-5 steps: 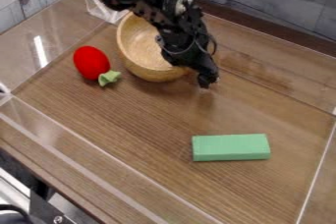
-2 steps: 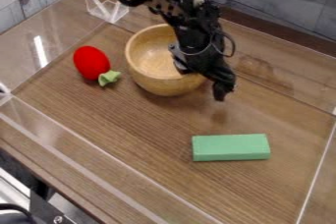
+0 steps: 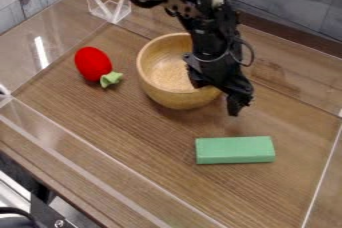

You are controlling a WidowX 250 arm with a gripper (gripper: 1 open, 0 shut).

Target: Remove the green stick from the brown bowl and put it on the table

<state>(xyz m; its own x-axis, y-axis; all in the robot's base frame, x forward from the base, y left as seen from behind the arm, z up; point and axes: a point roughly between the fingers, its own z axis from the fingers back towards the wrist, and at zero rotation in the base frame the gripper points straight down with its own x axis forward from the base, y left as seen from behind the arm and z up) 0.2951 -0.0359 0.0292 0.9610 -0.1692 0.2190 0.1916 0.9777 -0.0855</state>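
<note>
The green stick lies flat on the table, at the front right and outside the bowl. The brown bowl stands behind it near the middle, and nothing shows inside it. My gripper reaches down from the dark arm at the bowl's right rim. It is shut on that rim, with one finger showing outside the wall and the other hidden behind it. The gripper is about a hand's width behind the stick and does not touch it.
A red fruit toy with a small green leaf lies left of the bowl. Low clear acrylic walls edge the tabletop at the front and sides.
The gripper has moved right and toward the front, and the bowl has shifted the same way with it. The green stick and the red toy have stayed put.
</note>
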